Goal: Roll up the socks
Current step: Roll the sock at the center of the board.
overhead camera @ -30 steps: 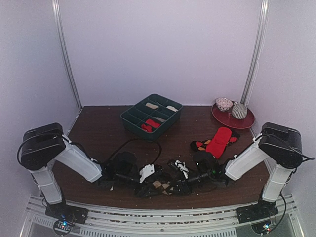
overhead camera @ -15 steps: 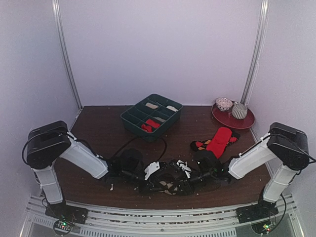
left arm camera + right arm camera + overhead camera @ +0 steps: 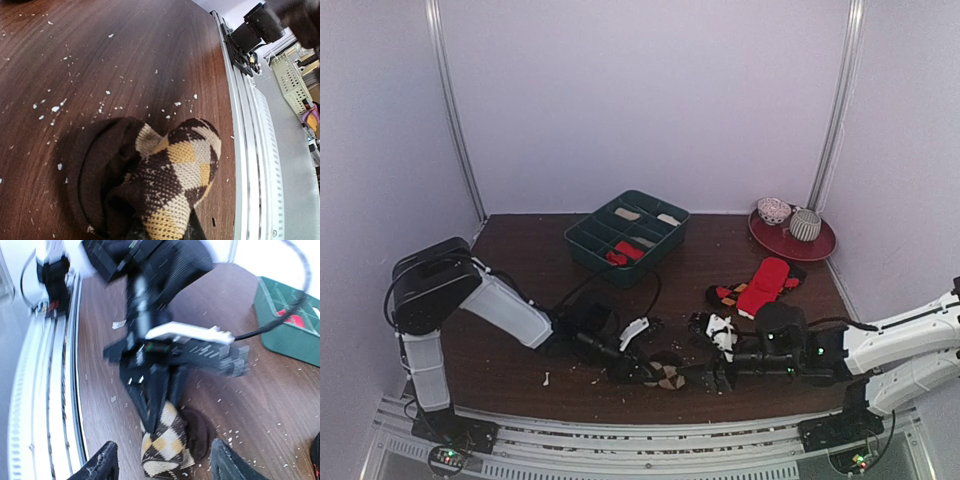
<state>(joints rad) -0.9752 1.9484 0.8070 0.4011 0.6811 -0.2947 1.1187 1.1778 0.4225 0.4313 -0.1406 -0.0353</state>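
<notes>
Right wrist view: my right hand (image 3: 161, 464) spread, empty; argyle sock roll (image 3: 165, 440) just ahead, long axis along my reach; left hand (image 3: 648, 371) clamps far end.

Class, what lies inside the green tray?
A red bundle fills one near compartment of the tray; pale pieces lie in far ones. The walls hide parts of the other compartment floors.
</notes>
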